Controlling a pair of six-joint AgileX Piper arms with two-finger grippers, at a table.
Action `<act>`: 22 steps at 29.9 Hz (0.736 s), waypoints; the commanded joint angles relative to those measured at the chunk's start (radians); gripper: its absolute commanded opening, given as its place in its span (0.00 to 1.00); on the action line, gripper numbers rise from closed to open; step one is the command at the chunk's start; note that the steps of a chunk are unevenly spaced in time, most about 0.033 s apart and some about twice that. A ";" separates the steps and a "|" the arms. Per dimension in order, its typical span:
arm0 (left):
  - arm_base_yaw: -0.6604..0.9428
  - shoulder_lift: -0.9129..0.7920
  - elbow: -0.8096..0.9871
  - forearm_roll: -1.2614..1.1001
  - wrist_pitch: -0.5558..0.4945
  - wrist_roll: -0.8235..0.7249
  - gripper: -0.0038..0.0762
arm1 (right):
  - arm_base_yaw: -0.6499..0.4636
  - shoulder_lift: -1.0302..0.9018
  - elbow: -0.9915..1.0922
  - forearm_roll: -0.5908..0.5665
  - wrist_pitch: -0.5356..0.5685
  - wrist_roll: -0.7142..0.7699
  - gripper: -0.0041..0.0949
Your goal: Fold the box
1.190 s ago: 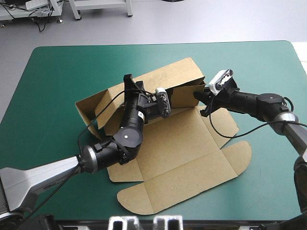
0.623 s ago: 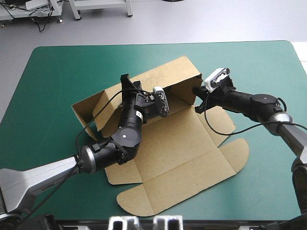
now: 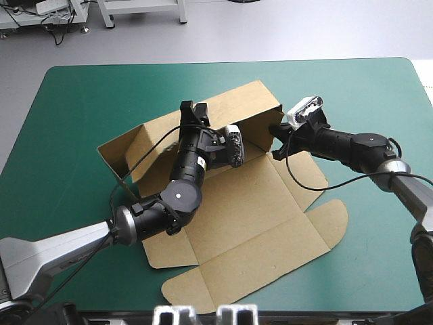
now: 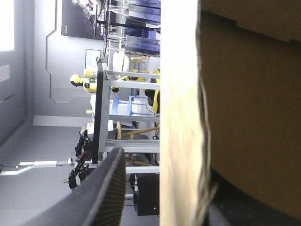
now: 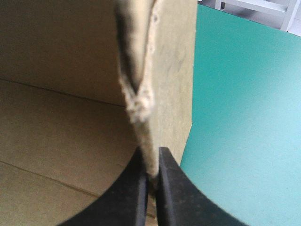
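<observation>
The brown box (image 3: pixel 250 210) lies in the middle of the teal-green table, its base and lid panels flat and its far wall (image 3: pixel 230 112) raised. My left gripper (image 3: pixel 193 110) sits over the top edge of that wall. In the left wrist view the left gripper (image 4: pixel 174 183) straddles the board's pale edge (image 4: pixel 181 117), with a gap showing between one black finger (image 4: pixel 103 188) and the board. My right gripper (image 3: pixel 276 132) holds the wall's right end. The right wrist view shows the right gripper (image 5: pixel 151 165) pinching the frayed board edge (image 5: pixel 141 103).
The lid panel with rounded tabs (image 3: pixel 318 230) lies flat toward the table's front right. A side flap (image 3: pixel 111 152) stands up at the box's left end. Bare teal-green cover (image 3: pixel 74 101) surrounds the box on all sides.
The whole box has slid toward the table's left. The far wall stands more upright. My left gripper moved a little right along the wall's top, and my right gripper followed the wall's end leftward.
</observation>
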 commanded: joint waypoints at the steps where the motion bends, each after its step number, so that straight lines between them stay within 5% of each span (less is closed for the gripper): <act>1: -0.009 -0.027 -0.032 0.088 -0.020 -0.048 0.49 | 0.004 -0.034 -0.027 0.029 0.057 0.008 0.03; 6: -0.076 -0.027 -0.032 0.088 -0.069 -0.290 0.49 | 0.004 -0.034 -0.027 0.029 0.015 0.031 0.03; 12: -0.216 -0.038 -0.041 0.088 -0.004 -0.484 0.49 | 0.004 -0.034 -0.027 0.024 0.000 0.059 0.03; 15: -0.246 -0.052 -0.074 0.088 0.034 -0.519 0.37 | 0.004 -0.034 -0.027 0.000 0.005 0.104 0.03; 19: -0.244 -0.081 -0.149 0.057 0.040 -0.522 0.06 | 0.004 -0.038 -0.027 -0.066 0.006 0.185 0.03; 22: -0.202 -0.116 -0.228 -0.043 0.005 -0.480 0.07 | 0.004 -0.059 -0.027 -0.118 0.006 0.250 0.04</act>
